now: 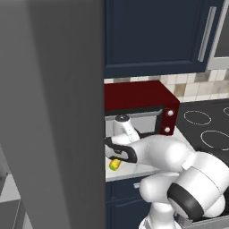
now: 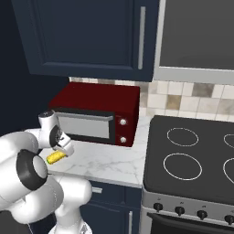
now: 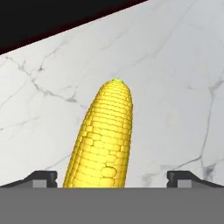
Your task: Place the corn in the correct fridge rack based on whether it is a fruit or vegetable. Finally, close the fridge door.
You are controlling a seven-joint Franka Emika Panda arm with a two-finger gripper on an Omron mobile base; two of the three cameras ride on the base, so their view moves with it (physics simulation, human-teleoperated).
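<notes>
The yellow corn (image 3: 107, 135) lies on the white marble counter (image 3: 175, 87), its green tip pointing away from the hand. My gripper (image 3: 111, 177) hangs low over its near end, open, with one dark fingertip (image 3: 43, 177) on each side and a gap left on the right. From the base, the corn (image 1: 115, 164) (image 2: 55, 158) peeks out under the gripper (image 1: 117, 157) (image 2: 61, 153) near the counter's left end. The grey fridge door (image 1: 53, 112) stands open as a tall flat panel across the left; its handle is out of sight.
A red microwave (image 2: 98, 112) stands on the counter just behind the hand. A black stovetop (image 2: 192, 155) with ring burners lies to the right. Dark blue cabinets (image 2: 91, 36) hang overhead, and more sit below the counter edge (image 1: 129, 172).
</notes>
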